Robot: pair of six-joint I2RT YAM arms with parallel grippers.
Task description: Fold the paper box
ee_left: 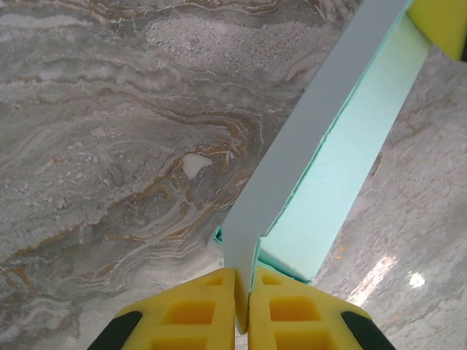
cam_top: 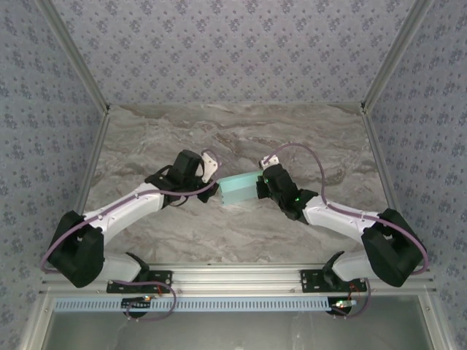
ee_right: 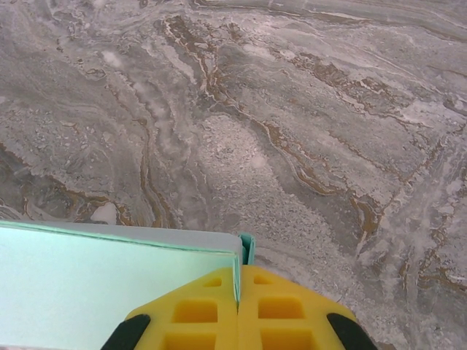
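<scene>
The box is being held at the middle of the table. Its opposite ends are being pinched, one in the left gripper, the other in the right gripper, probably so that the walls are being braced for folding.

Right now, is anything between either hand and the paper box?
Nothing visible. The left hand pinches one end of the paper box and the right hand pinches the opposite end, fingers shut directly on the card.
</scene>
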